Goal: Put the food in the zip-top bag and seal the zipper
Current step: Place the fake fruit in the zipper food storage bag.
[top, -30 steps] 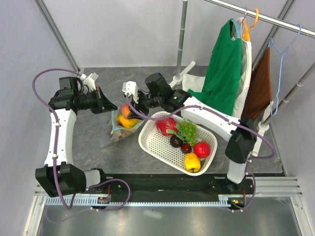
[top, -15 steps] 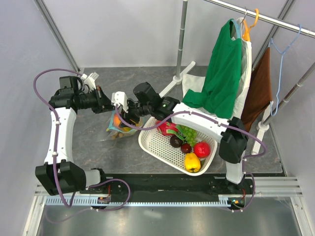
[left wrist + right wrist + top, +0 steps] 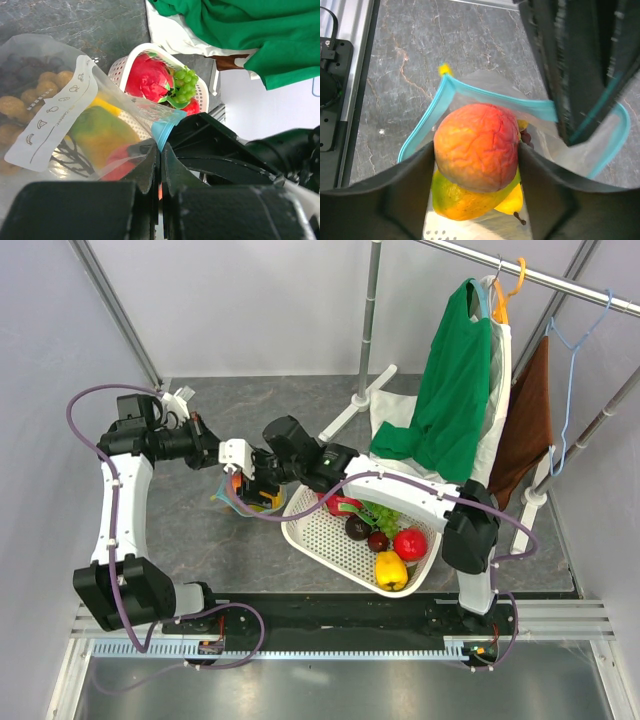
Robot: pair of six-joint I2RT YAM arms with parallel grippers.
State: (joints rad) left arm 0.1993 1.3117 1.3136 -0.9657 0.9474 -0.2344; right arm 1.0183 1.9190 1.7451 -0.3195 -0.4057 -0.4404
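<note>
Landmark: the white basket [image 3: 305, 532], on the grey worktop [image 3: 200, 540] w/ leftover fruit in it, incl. a red fruit [image 3: 150, 80] and green grapes [image 3: 186, 82].

The zip-top bag [image 3: 55, 65] is just off the basket's left rim in the top view, close to it; can't tell if they touch. Its mouth is held up and open. Its zipper [image 3: 485, 95], a thin teal strip, forms an open loop around the mouth (clearest in the right wrist view).

The left gripper [image 3: 161, 150] is on the far side of the bag from the basket. Its jaws are pressed together on the zipper edge, w/ a corner of teal strip sticking up btwn the fingertips.

The right gripper [image 3: 476, 150] reaches over the basket's left rim and hangs above the bag mouth. It is clamped on the orange peach [image 3: 475, 127], one pad against each side. The peach sits inside the zipper loop, on top of a yellow-orange mango [image 3: 465, 202] already in the bag.

Deeper in the bag, on the side away from the basket, a brown berry cluster [image 3: 22, 102] shows through the plastic, w/ darker fruit behind it (too blurred to name).

A green cloth [image 3: 450, 390] hangs on a rack beyond the basket's far right corner.
</note>
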